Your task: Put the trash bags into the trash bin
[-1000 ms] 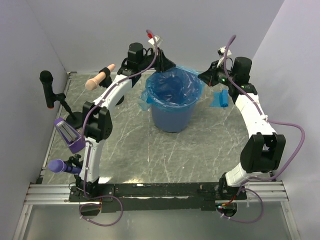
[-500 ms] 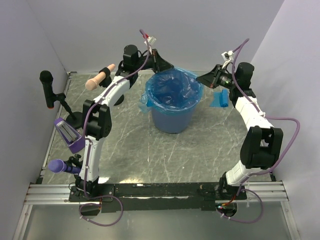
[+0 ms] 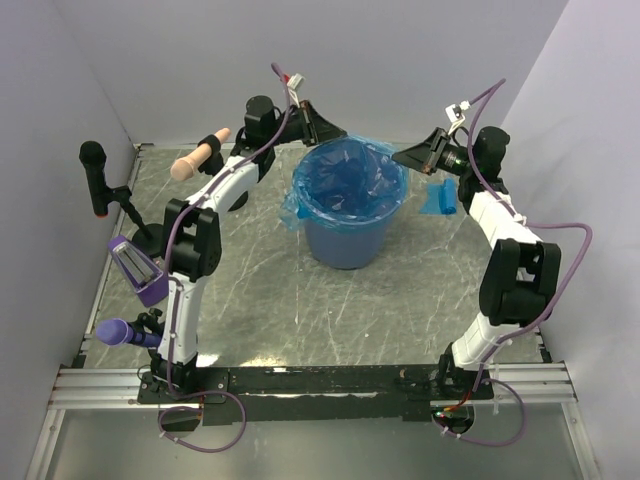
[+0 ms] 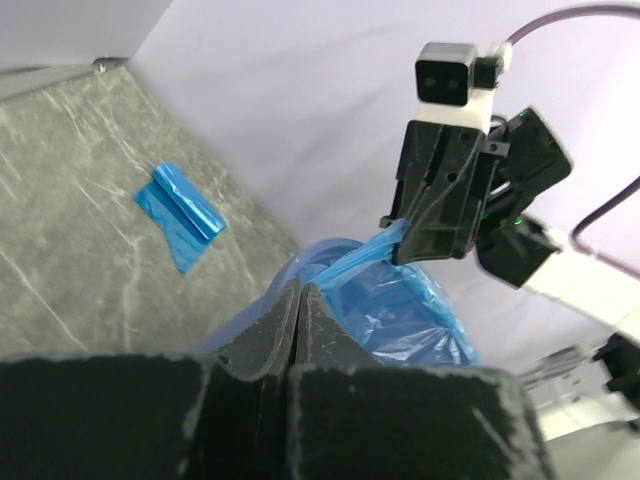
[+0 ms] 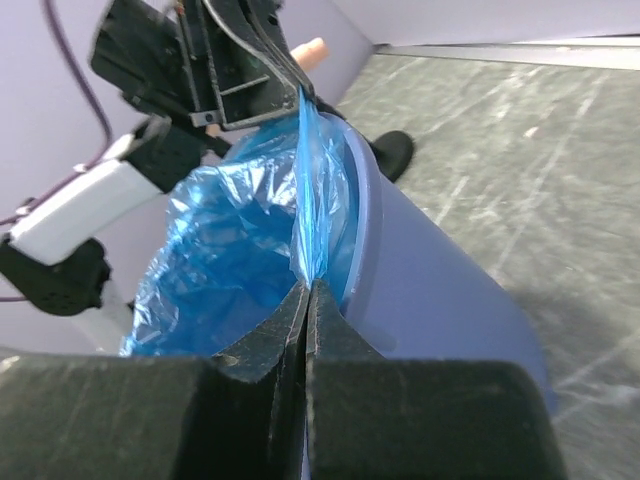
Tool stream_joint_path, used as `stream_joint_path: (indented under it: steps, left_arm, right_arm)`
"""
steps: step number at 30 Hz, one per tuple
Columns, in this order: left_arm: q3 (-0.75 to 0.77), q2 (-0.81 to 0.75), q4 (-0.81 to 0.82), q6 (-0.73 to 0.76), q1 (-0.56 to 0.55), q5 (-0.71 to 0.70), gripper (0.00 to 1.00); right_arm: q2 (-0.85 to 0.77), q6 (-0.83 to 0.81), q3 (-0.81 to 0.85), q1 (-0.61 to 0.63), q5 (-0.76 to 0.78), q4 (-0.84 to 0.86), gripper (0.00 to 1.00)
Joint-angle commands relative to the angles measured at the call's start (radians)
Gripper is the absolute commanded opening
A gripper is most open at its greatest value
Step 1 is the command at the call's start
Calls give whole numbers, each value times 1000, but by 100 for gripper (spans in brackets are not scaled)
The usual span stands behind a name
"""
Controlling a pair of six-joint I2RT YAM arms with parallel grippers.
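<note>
The round blue trash bin (image 3: 345, 238) stands in the middle of the table. A translucent blue trash bag (image 3: 345, 180) lines it, its film draped over the rim. My left gripper (image 3: 341, 131) is shut on the bag's far-left edge above the rim. My right gripper (image 3: 397, 157) is shut on the bag's right edge. The film (image 5: 312, 190) is stretched taut between them; it also shows in the left wrist view (image 4: 400, 300). A small roll of blue trash bags lies on the table right of the bin, also in the left wrist view (image 4: 180, 212).
At the left stand a black microphone on a stand (image 3: 95, 178), a beige-and-black tool (image 3: 198, 156), a purple scoop (image 3: 138, 268) and a purple handle (image 3: 125, 333). Walls close the back and sides. The metal rail (image 3: 300, 385) runs along the near edge.
Both grippers have stayed in about the same place, holding the bag's edges above the bin rim and stretching the film. The bin and the roll have not moved.
</note>
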Motion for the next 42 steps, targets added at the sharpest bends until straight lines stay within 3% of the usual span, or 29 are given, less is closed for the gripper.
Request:
stream_joint_path:
  steps: [1, 5, 10, 13, 17, 22, 27, 33, 42]
  left_arm:
    - [-118, -34, 21, -147, -41, -8, 1]
    - [-128, -34, 64, -190, -64, -36, 1]
    - [-85, 0, 77, -162, -83, 17, 1]
    - [-108, 5, 107, -122, -81, 71, 1]
    - [-138, -18, 90, -90, -64, 103, 1]
    - [-151, -31, 21, -20, -44, 93, 1]
    - [-146, -21, -25, -3, -58, 90, 0]
    - [-152, -25, -38, 32, -55, 111, 1]
    - [-186, -80, -63, 123, -43, 79, 1]
  right_arm:
    - [72, 139, -4, -4, -86, 128, 0]
    - [79, 219, -17, -11, -115, 191, 0]
    - [150, 418, 18, -1, -243, 452, 0]
    - [162, 449, 54, 1, -238, 495, 0]
    - [135, 432, 74, -10, -202, 449, 0]
    - [125, 264, 100, -39, -62, 222, 0]
    - [182, 270, 114, -21, -28, 173, 0]
    - [179, 415, 14, 22, -94, 344, 0]
    - [76, 314, -9, 27, -106, 314, 0]
